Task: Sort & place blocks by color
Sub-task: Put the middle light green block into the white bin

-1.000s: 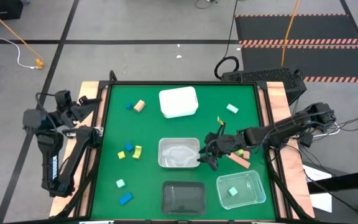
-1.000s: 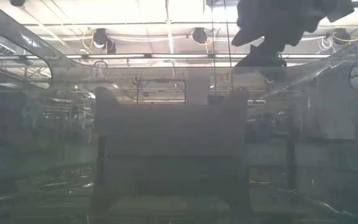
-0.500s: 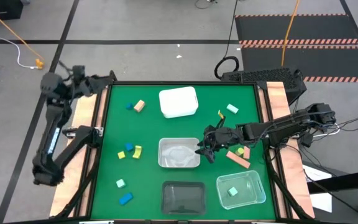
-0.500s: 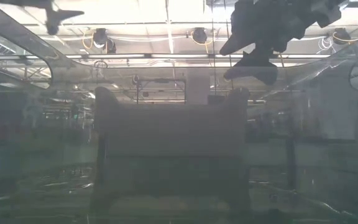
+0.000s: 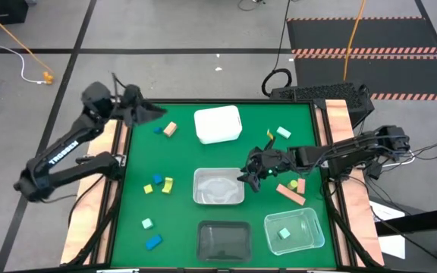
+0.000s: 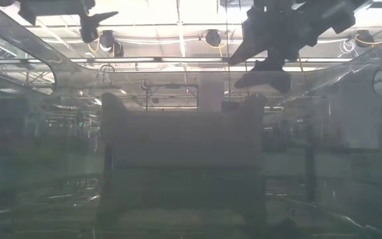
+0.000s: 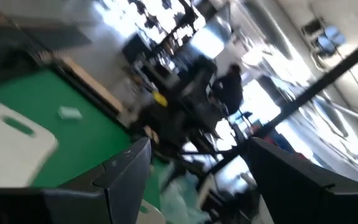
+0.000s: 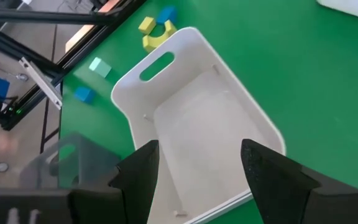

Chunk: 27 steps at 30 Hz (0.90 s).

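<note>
Small blocks lie scattered on the green table (image 5: pixel 180 159). A blue (image 5: pixel 158 130) and a tan one (image 5: pixel 170 129) are at the far left. A mint (image 5: pixel 283 133) one (image 5: pixel 269 139) is at the far right. Yellow and blue ones (image 5: pixel 158 183) lie left of the white tub (image 5: pixel 218 187). A mint (image 5: pixel 147 224) and a blue one (image 5: pixel 153 242) are near left, and salmon bars (image 5: pixel 290 190) are on the right. My right gripper (image 5: pixel 249 177) (image 8: pixel 197 155) hangs open above the tub's right rim, with nothing between its fingers. My left gripper (image 5: pixel 155 114) (image 7: pixel 197 149) is open, held high over the far left corner.
A white lidded tub (image 5: pixel 218 124) stands at the far centre and a dark tub (image 5: pixel 224 240) at the near centre. A clear tub (image 5: pixel 294 231) at the near right holds a mint block (image 5: pixel 283 233). Wooden boards line the table's left and right sides.
My left arm has swung from beyond the table's left edge up toward the far left corner, its gripper now pointing out over the table. My right gripper has drifted a little toward the far edge above the white tub. Both have stayed open.
</note>
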{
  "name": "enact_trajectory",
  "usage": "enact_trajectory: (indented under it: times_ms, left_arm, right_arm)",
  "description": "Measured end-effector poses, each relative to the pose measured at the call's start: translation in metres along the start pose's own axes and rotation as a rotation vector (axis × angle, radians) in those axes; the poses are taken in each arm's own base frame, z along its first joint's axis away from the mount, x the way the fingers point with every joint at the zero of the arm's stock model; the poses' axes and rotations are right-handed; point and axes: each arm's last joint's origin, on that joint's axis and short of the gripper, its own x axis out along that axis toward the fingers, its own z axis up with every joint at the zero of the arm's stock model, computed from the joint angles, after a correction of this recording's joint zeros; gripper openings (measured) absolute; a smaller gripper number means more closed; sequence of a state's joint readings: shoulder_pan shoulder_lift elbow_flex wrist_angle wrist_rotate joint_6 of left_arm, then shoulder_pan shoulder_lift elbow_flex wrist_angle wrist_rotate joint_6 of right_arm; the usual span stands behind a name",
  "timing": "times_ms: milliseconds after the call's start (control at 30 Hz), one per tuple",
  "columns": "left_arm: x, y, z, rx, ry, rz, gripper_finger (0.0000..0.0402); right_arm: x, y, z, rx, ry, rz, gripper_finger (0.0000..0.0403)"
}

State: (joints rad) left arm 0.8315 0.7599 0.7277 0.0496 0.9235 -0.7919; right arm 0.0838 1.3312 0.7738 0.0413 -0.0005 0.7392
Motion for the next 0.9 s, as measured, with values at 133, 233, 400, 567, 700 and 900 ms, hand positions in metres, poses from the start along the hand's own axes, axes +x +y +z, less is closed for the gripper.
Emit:
enact_trajectory:
  times_ms: [133, 233, 400, 567, 700, 900]
  left_arm:
    - [0.022, -0.004, -0.017, -0.027, 0.080, 0.011, 0.0271]
    - [0.037, -0.002, -0.036, -0.075, 0.175, 0.073, 0.0271]
    - [0.052, 0.005, -0.072, -0.155, 0.382, 0.267, 0.0271]
    - [0.054, 0.015, -0.111, -0.254, 0.609, 0.606, 0.0271]
    - [0.055, 0.019, -0.138, -0.311, 0.708, 0.895, 0.0271]
    - [0.073, 0.018, -0.172, -0.346, 0.749, 1.062, 0.0271]
  right_arm:
    - [0.000, -0.004, 0.003, -0.006, -0.010, -0.012, 0.0217]
    - [0.000, -0.005, 0.005, -0.019, -0.014, -0.017, 0.0217]
    - [0.000, -0.006, 0.005, -0.041, -0.015, -0.018, 0.0217]
    - [0.000, -0.006, 0.005, -0.058, -0.009, -0.023, 0.0217]
    - [0.000, -0.006, 0.004, -0.059, -0.009, -0.023, 0.0217]
    - [0.000, -0.006, 0.004, -0.084, -0.008, -0.023, 0.0217]
